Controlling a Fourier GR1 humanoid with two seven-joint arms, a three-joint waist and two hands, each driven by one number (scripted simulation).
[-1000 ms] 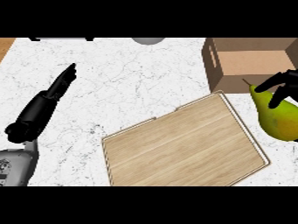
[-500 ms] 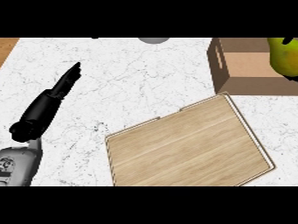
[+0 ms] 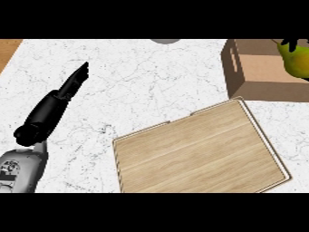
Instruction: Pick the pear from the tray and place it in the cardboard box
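**ITEM: PEAR, HELD OVER BOX OPENING**

**Location:** I am holding the pear [image 3: 304, 62] over the open top of the cardboard box [image 3: 250, 88], which is sitting at the counter's [image 3: 150, 81] far right corner, apart from the tray [image 3: 200, 147] nearer the front edge.

**Right hand** [image 3: 288, 45]**:** fingers are curling round the pear, mostly hiding behind it.

**Left hand** [image 3: 53, 108]**:** lying near the counter's left edge, fingers straight and pressed together, carrying nothing.

**Orientation:** the long axis is running slantwise, with the neck pointing toward the far edge and slightly left and the bulb toward the near right.

**Risks:** I cannot tell how high the pear is hanging above the box floor. Letting go too high could, I judge, make it bounce or roll. The box's right wall is out of sight, so drifting right could mean clipping it.
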